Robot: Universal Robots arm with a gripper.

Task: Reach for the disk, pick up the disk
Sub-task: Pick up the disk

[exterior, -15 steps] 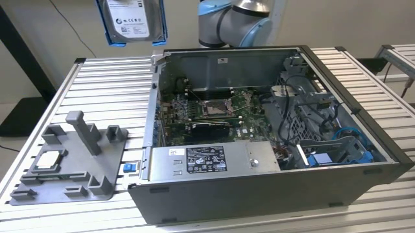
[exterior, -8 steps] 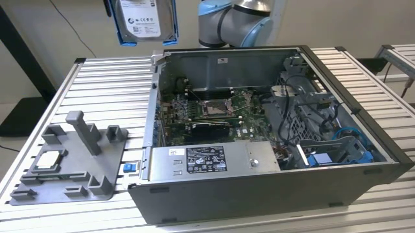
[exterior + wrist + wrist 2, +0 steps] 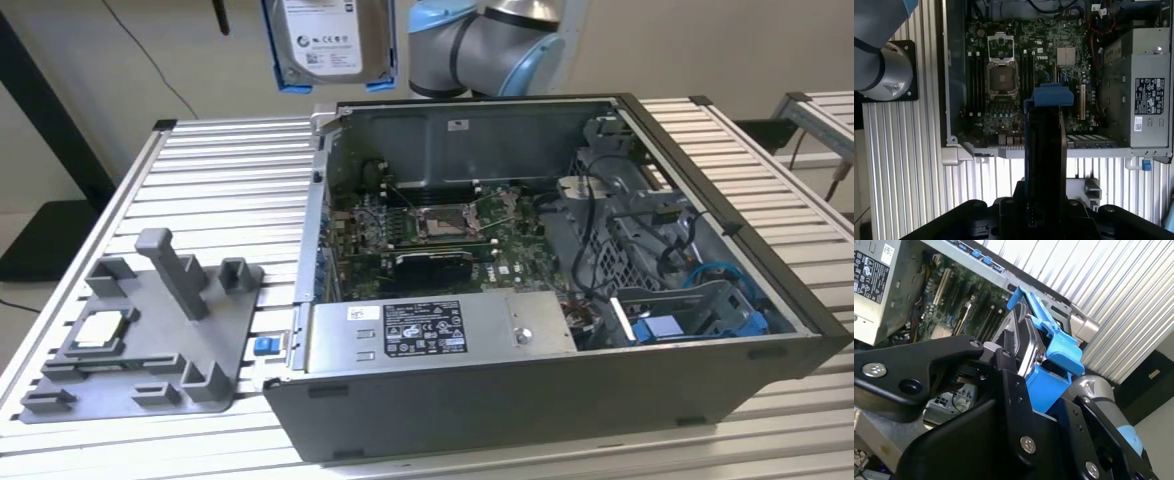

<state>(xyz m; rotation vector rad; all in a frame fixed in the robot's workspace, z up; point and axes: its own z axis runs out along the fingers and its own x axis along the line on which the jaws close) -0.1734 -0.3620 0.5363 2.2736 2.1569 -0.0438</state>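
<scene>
At the top edge of the exterior view, left of centre, the disk (image 3: 330,42) hung in the air above the table (image 3: 227,190), its white label facing the camera and its blue bracket (image 3: 287,78) showing along the sides and lower corners. Just to its right stood the arm (image 3: 501,45), grey with a light blue joint cap.

In the second wrist view, the gripper (image 3: 1021,367) held the disk (image 3: 1026,342) edge-on, its black fingers (image 3: 1011,385) pressed against the silver body, jaws closed narrowly on it. The blue bracket (image 3: 1056,352) wrapped the far end of the disk in the middle of that frame. In the first wrist view the disk (image 3: 1046,165) ran as a dark vertical slab up from the bottom centre, capped by the blue bracket (image 3: 1053,95).

Below the lifted disk, the open computer case (image 3: 561,390) filled the centre and right of the exterior view, lying on the ribbed metal table. Inside it sat the green motherboard (image 3: 454,225) with 1 bare processor socket (image 3: 445,218). The long grey metal box (image 3: 434,330) with a black-and-white sticker lay along the near side of the case. A blue drive cage (image 3: 694,320) sat at the lower right inside the case.

At the lower left of the exterior view, a grey plastic fixture (image 3: 147,340) rested on the table, and a small square silver chip (image 3: 100,330) lay in 1 of its recesses.
</scene>
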